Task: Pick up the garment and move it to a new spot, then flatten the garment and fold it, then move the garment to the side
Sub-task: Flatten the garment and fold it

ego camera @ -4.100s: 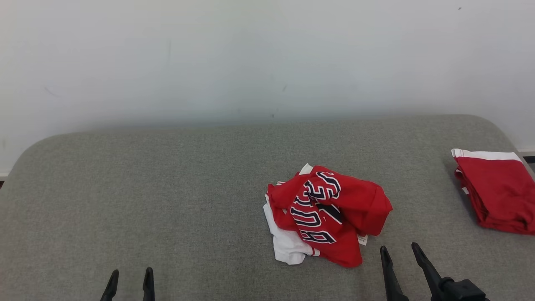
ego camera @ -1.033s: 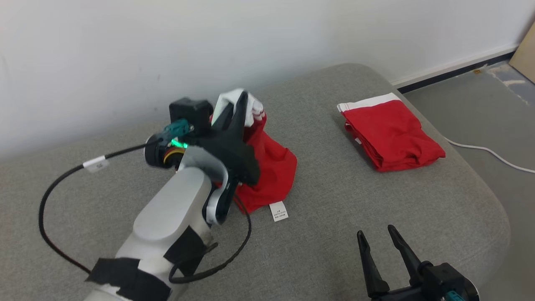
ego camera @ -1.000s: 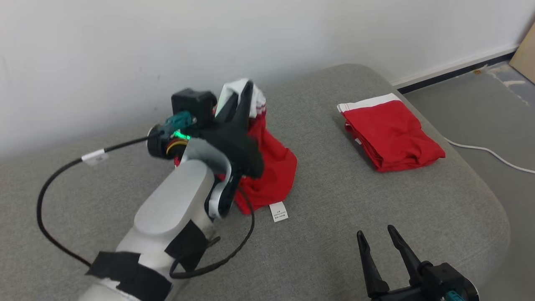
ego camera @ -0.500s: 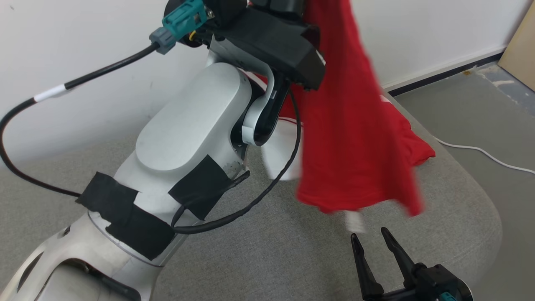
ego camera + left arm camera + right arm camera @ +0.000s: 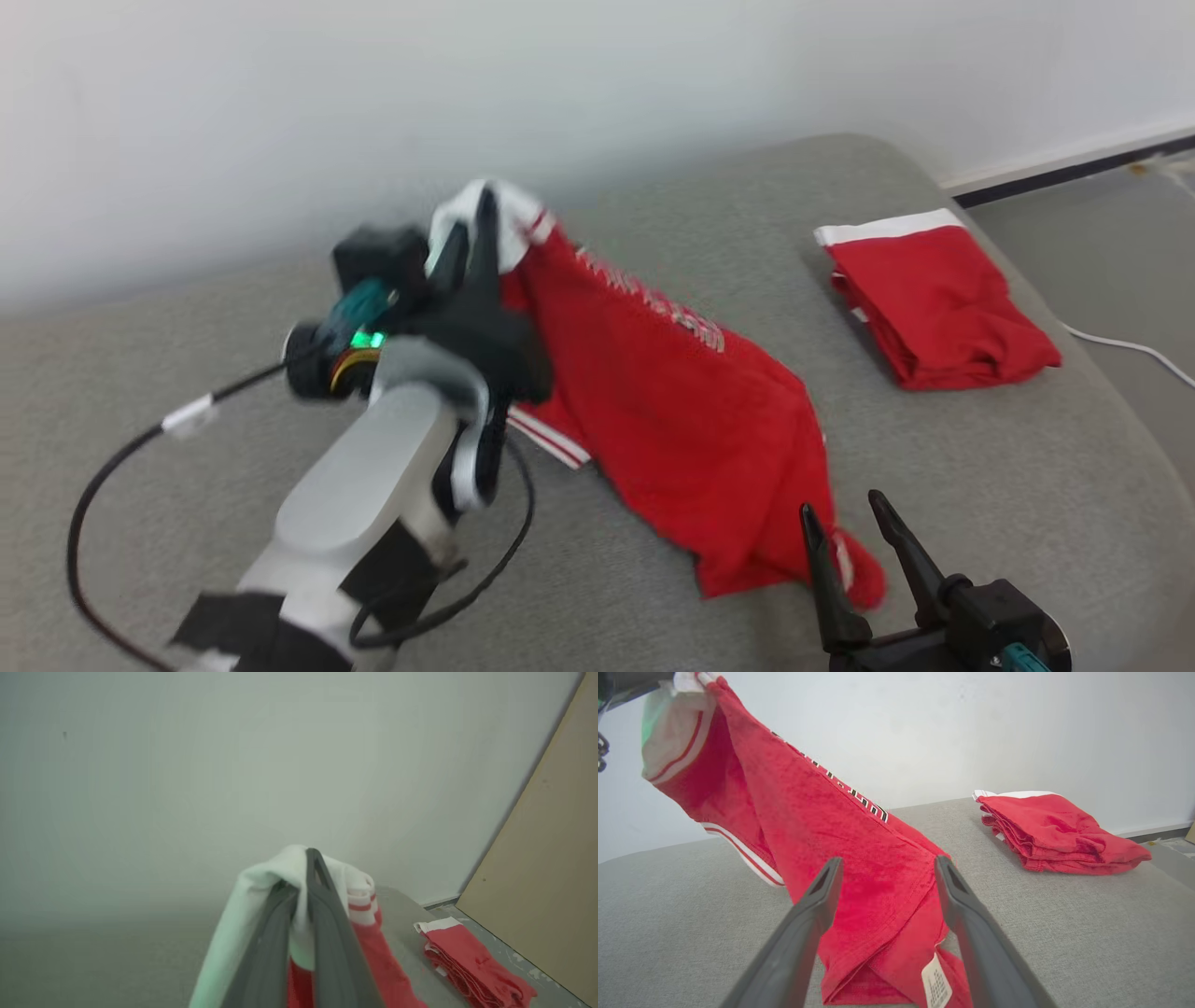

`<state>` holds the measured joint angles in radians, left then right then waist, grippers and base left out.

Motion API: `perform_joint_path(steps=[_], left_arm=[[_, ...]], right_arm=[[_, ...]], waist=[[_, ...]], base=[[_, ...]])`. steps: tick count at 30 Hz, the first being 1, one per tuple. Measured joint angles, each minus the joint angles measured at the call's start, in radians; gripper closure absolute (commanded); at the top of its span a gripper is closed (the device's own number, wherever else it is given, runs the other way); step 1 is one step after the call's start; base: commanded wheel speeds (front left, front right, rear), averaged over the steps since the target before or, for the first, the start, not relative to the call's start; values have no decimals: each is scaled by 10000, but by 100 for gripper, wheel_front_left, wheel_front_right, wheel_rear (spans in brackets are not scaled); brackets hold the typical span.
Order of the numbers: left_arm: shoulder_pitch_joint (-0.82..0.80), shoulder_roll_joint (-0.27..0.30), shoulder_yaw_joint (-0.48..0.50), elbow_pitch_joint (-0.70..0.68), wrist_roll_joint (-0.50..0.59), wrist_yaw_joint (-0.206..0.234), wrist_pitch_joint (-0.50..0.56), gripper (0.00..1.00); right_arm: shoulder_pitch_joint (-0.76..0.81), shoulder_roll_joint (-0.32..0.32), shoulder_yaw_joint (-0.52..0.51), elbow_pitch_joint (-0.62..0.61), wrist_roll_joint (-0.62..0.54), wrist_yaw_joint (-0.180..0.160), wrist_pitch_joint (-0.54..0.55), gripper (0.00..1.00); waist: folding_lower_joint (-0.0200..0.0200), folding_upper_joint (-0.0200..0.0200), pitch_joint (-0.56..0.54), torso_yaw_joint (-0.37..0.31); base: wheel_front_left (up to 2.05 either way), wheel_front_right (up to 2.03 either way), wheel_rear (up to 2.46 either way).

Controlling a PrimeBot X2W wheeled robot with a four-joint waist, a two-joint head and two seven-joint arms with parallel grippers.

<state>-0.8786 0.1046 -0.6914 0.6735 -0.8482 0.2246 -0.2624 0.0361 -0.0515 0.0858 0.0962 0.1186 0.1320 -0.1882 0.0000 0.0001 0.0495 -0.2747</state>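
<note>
Left gripper (image 5: 471,219), clamped on the white-trimmed end of the red garment (image 5: 681,411), holds it raised while the lettered fabric slopes down onto the grey cushion (image 5: 980,467) before the spread-fingered right gripper (image 5: 840,502).

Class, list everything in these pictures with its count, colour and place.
garment: one, red with white trim, hanging from left hand onto cushion
folded garment: one, red, cushion's right end
cushion: one, grey, under both
wall: one, white, behind
cable: one, white, floor at right
board: one, tan, right of wall
left hand: one, dark, shut on garment's white edge
right hand: one, dark, open, by garment's lower end
</note>
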Motion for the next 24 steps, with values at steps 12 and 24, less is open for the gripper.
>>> perform_joint_path(steps=[12,24], left_arm=[[2235,1093,1057,-1348,435,328,0,100],[4526,1325,1597,-1714,-648,566,174,100]], right_arm=[[1,0,167,-100,-104,0,130,0],[34,4,215,-192,-146,0,257,0]], waist=[[0,0,174,1326],[0,0,24,1653]], base=[[0,0,0],[0,0,0]])
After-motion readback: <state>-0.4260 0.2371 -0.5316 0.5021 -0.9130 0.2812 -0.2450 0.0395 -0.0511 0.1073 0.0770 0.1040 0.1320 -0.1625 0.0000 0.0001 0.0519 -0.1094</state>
